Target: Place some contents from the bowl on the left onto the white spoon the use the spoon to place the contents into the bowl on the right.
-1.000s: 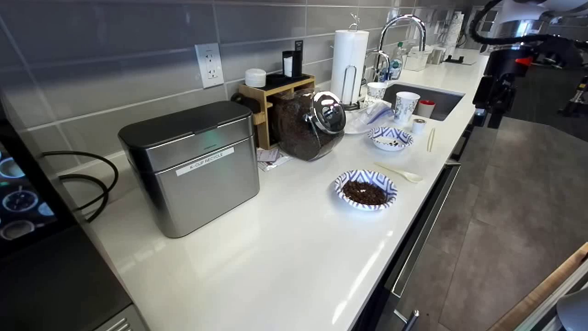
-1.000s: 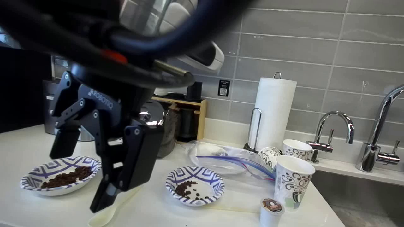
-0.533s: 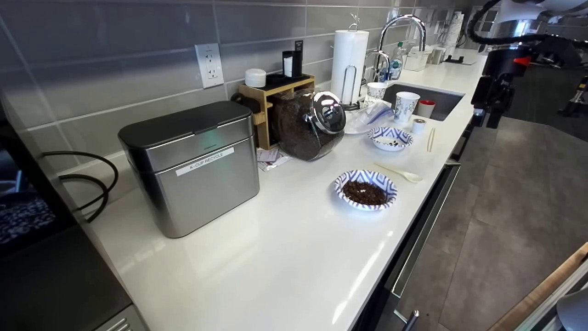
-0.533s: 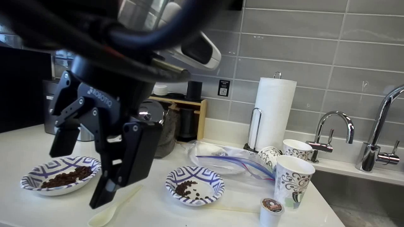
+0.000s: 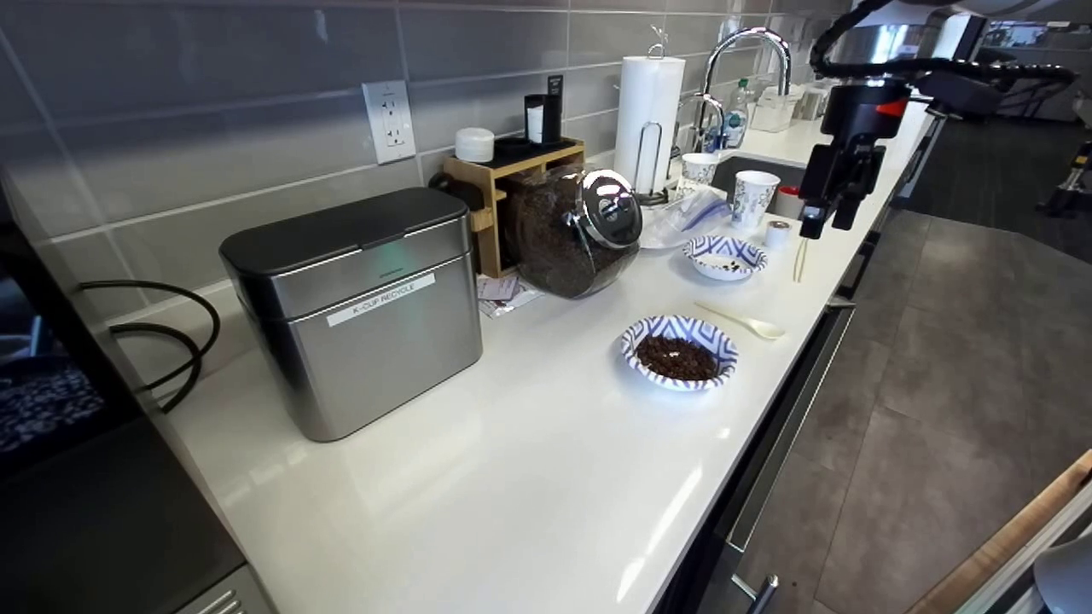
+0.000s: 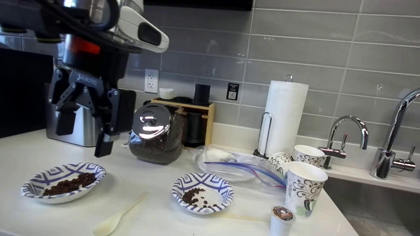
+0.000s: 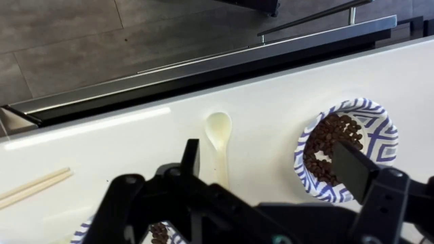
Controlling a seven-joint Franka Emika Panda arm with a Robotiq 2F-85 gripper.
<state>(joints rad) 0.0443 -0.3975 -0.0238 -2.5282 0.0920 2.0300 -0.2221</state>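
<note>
A white spoon [image 6: 108,224] lies on the counter between two blue-and-white patterned bowls. The left bowl [image 6: 47,178] holds a pile of brown beans [image 6: 70,185]. The right bowl [image 6: 215,188] holds fewer beans, mostly at one side. Both bowls [image 5: 674,327] and the spoon [image 5: 762,327] also show in an exterior view. My gripper [image 7: 271,159] is open and empty, high above the counter. In the wrist view the spoon [image 7: 218,130] lies between the fingers, nearer one finger [image 7: 191,157]; its handle end is hidden. The other finger covers part of the bean bowl [image 7: 383,142].
A plastic bag [image 6: 236,164], paper cups [image 6: 305,186] and a small pod [image 6: 281,223] stand beside the right bowl. A bean jar [image 5: 567,230] and steel bin [image 5: 384,320] stand along the wall. Two thin sticks [image 7: 34,188] lie near the counter's front edge.
My gripper has swung in over the counter, leftward in an exterior view, and appears higher and farther off in an exterior view. It stays open. Bowls and spoon have not moved.
</note>
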